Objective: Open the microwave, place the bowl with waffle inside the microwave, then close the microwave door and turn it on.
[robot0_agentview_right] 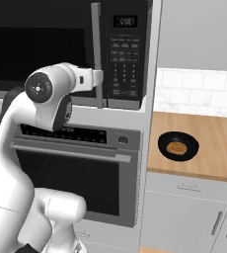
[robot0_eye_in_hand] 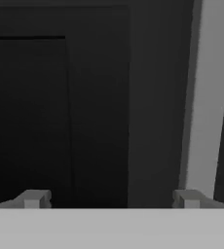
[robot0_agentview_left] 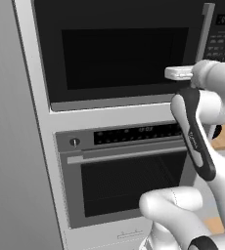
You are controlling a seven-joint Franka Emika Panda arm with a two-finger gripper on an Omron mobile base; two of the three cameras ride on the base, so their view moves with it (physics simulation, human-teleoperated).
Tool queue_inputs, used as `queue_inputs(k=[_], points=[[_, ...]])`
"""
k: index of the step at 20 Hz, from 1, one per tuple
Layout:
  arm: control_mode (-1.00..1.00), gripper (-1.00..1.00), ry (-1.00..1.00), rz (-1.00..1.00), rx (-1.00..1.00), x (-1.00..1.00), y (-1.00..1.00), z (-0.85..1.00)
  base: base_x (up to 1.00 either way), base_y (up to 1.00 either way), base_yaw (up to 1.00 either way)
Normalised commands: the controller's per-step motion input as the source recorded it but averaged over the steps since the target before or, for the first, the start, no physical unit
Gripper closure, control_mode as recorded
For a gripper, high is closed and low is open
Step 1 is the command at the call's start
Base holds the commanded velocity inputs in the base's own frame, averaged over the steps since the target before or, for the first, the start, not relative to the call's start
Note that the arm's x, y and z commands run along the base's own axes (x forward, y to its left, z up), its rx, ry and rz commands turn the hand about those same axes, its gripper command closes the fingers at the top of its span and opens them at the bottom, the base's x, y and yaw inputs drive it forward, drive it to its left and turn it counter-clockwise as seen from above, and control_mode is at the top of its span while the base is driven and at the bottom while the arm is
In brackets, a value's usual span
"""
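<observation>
silver handle (robot0_eye_in_hand: 201, 97) just right of jaws | jaws wide, empty | microwave door (robot0_agentview_left: 119, 53) shut

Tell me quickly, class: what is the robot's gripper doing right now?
Gripper: open, jaws spread wide, holding nothing, facing the closed microwave door near its handle.

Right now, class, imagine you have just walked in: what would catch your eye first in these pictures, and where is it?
The white robot arm comes first, reaching up to the closed black microwave door, its open hand close to the tall silver handle. Next is the black bowl with an orange-brown waffle on the wooden counter to the right. Below the microwave sits a steel oven.
</observation>
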Motion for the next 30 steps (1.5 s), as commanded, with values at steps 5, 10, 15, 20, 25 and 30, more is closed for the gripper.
queue_inputs(k=[5, 10, 15, 20, 25, 30], points=[[-1.0, -1.0, -0.21, 0.0, 0.0, 0.04, -0.66, 0.02, 0.0, 0.0, 0.0], [-1.0, -1.0, -0.27, 0.0, 0.0, 0.27, -0.46, 0.0, 0.0, 0.0, 0.0], [-1.0, -1.0, -0.04, 0.0, 0.05, 0.49, -0.08, 0.0, 0.0, 0.0, 0.0], [-1.0, -1.0, 0.0, 0.0, 0.08, 0.59, -0.11, 0.0, 0.0, 0.0, 0.0], [-1.0, -1.0, 0.0, 0.0, 0.0, 0.07, 0.01, 0.01, 0.0, 0.0, 0.0], [-1.0, -1.0, -0.01, 0.0, 0.0, -0.02, 0.15, 0.0, 0.0, 0.0, 0.0]])
